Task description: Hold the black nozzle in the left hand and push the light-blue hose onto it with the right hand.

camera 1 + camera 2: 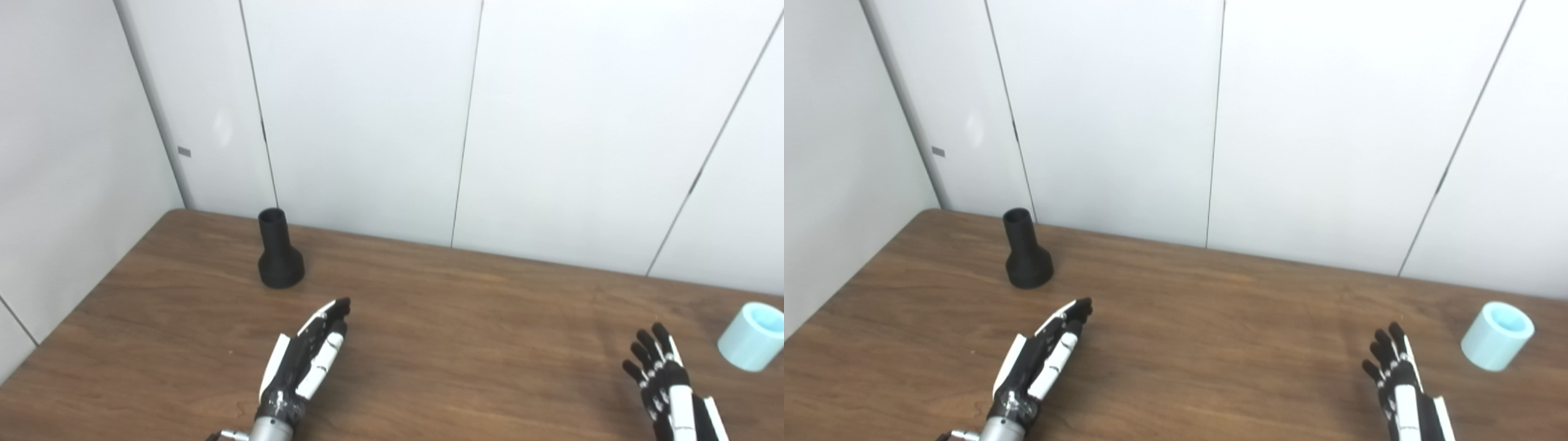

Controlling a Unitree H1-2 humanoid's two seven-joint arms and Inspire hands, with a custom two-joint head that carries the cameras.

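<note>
So here's where we're at: our left hand (306,361) sits low over the wooden bench (459,318), stretched out flat and angled up and to the right, fingers (335,309) straight and close together but wrapped around nothing. It's empty, thumb side turned up, white panels showing along the back. The black nozzle (279,250) stands upright on its wide end, narrow open neck pointing up, just ahead of those fingertips and a little to their left, clearly apart from them and close to the white wall panels (367,122).

Our right hand (1402,386) comes in at the bottom right corner, fingers pointing away from us and slightly fanned, also holding nothing. It's not touching the bench but hovering well above it. The light-blue hose (1497,335), a short stubby tube, stands upright with its open end facing up, ahead of the right hand and off to its right side, not touching it.
</note>
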